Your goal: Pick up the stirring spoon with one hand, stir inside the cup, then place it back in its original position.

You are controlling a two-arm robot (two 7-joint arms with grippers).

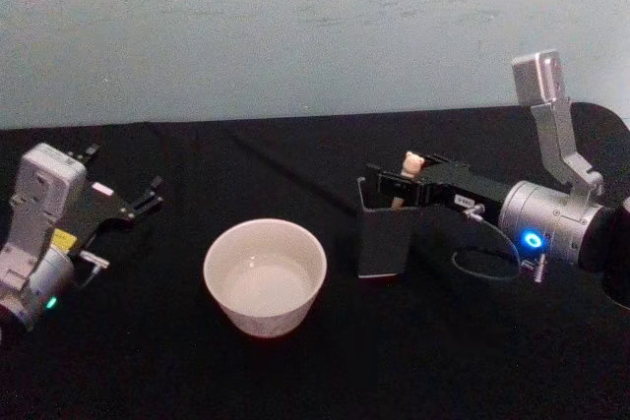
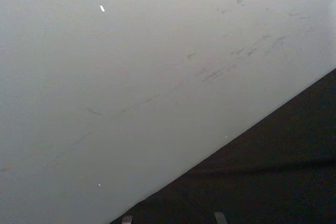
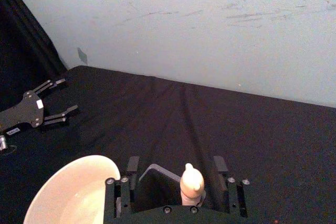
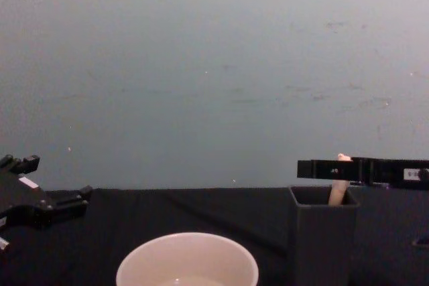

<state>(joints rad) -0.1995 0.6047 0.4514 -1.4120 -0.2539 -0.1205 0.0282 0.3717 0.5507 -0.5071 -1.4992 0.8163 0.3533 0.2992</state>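
The stirring spoon stands upright in the dark grey square holder, its beige handle and bear head sticking out above the rim. My right gripper is open at the holder's top. Its two fingers straddle the handle without touching it. From the chest view the right gripper lies level across the handle just above the holder. The cream cup sits left of the holder. My left gripper rests open at the table's left side, away from both.
A black cloth covers the table, and a pale wall rises behind its far edge. The cup and holder stand close together with a narrow gap. Free cloth lies between the left gripper and the cup.
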